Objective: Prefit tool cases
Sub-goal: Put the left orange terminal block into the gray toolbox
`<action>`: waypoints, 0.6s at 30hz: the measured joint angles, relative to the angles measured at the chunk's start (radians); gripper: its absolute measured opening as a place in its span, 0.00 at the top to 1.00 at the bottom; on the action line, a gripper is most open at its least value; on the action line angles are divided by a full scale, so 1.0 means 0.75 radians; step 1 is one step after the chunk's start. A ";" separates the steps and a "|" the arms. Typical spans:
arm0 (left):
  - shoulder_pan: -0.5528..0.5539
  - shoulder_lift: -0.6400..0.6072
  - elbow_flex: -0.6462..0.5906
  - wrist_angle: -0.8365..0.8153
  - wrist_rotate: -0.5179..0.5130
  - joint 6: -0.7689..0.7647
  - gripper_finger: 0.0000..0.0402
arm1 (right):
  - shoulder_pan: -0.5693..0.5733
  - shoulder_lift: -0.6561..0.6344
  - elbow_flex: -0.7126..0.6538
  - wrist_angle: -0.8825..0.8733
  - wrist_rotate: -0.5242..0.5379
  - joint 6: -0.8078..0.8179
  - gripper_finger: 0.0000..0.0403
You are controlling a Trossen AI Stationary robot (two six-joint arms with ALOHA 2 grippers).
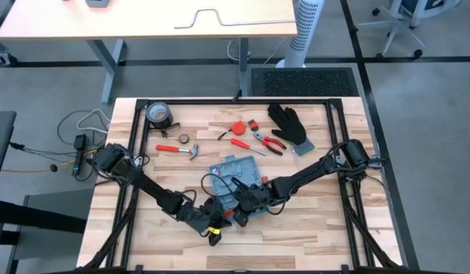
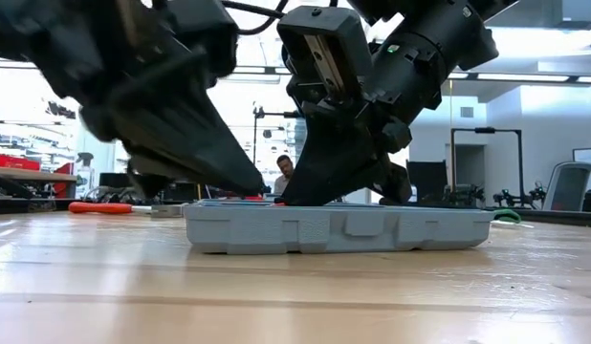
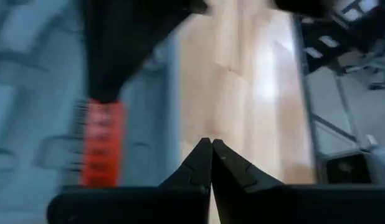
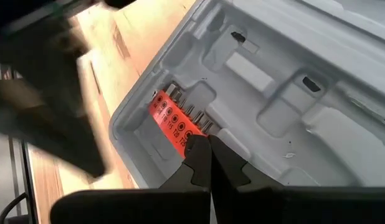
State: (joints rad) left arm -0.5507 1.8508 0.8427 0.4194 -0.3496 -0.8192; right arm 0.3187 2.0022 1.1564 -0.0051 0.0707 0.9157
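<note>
Right gripper (image 4: 209, 146): jaws together, tips pressed tip to tip with no gap showing. The tips sit on or just above the orange bit holder (image 4: 174, 123) that lies in a slot near one corner of the tool case (image 4: 286, 99); whether they truly touch it I cannot tell. Nothing is held between them.

Left gripper (image 3: 211, 149): jaws together as well, empty. They hang over bare worktop (image 3: 242, 81) just outside the case's edge, with the orange strip off to one side inside the case.

High view: the tool case (image 1: 236, 170) lies open and flat near the middle of the worktop (image 1: 326, 228), light blue-grey, moulded slots facing up. The right gripper (image 1: 246, 199) comes in from about 3 o'clock and ends at the case's 6 o'clock edge. The left gripper (image 1: 214, 221) comes in from 9 o'clock and ends at roughly 7 o'clock of the case, just beside it.

Low view: the case (image 2: 339, 227) rests flat on the wood, both arms down at its top rim.

Elsewhere on the worktop, from the case: a hammer (image 1: 183, 150) at 10 o'clock, a tape roll (image 1: 159, 114) farther out at 10, red-handled pliers (image 1: 270, 143) at 1, a black glove (image 1: 289, 124) at 2.
</note>
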 joint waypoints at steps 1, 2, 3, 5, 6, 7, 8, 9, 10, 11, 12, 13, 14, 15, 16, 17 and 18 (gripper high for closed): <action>0.014 0.002 0.000 -0.014 -0.003 0.006 1.00 | 0.000 0.000 -0.001 0.000 -0.001 0.001 1.00; 0.028 0.003 0.000 -0.025 -0.004 0.011 1.00 | 0.000 0.000 -0.001 0.000 -0.001 0.001 1.00; 0.043 0.002 0.000 -0.031 -0.005 0.021 1.00 | 0.000 0.000 -0.001 0.000 -0.001 0.001 1.00; 0.071 0.002 0.000 -0.039 -0.005 0.049 1.00 | 0.001 0.001 -0.001 0.000 -0.005 0.007 1.00; 0.084 0.002 0.000 -0.039 -0.001 0.064 1.00 | 0.001 0.001 -0.001 0.000 -0.009 0.013 1.00; 0.097 0.002 0.000 -0.038 0.008 0.073 1.00 | 0.001 0.001 -0.001 0.000 -0.011 0.015 1.00; 0.107 0.002 0.000 -0.038 0.011 0.075 1.00 | 0.001 0.001 -0.001 0.000 -0.010 0.015 1.00; 0.114 0.001 0.000 -0.045 0.012 0.074 1.00 | 0.001 0.001 -0.001 0.000 -0.010 0.016 1.00; 0.121 0.001 0.000 -0.061 0.013 0.075 1.00 | 0.001 0.001 -0.001 0.000 -0.011 0.021 1.00; 0.125 0.001 0.000 -0.077 0.013 0.074 1.00 | 0.001 0.001 -0.002 0.000 -0.011 0.025 1.00; 0.127 0.001 0.001 -0.087 0.015 0.074 1.00 | 0.001 0.001 -0.002 0.000 -0.010 0.026 1.00; 0.128 -0.001 0.002 -0.098 0.016 0.075 1.00 | 0.001 0.001 -0.002 0.001 -0.010 0.026 1.00; 0.128 -0.001 0.002 -0.109 0.026 0.076 1.00 | 0.001 0.001 -0.002 0.002 -0.010 0.026 1.00; 0.128 -0.001 0.002 -0.121 0.036 0.079 1.00 | 0.001 0.001 -0.002 0.002 -0.010 0.026 1.00; 0.128 -0.001 0.004 -0.135 0.042 0.078 1.00 | 0.001 0.002 -0.002 0.002 -0.010 0.026 1.00; 0.128 0.004 0.006 -0.150 0.045 0.073 1.00 | 0.001 0.002 -0.002 0.004 -0.011 0.026 1.00; 0.128 0.013 0.007 -0.152 0.052 0.069 1.00 | 0.001 0.002 -0.003 0.006 -0.012 0.026 1.00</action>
State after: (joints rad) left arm -0.4549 1.8605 0.8480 0.3055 -0.3107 -0.7677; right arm 0.3191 2.0037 1.1545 -0.0004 0.0615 0.9352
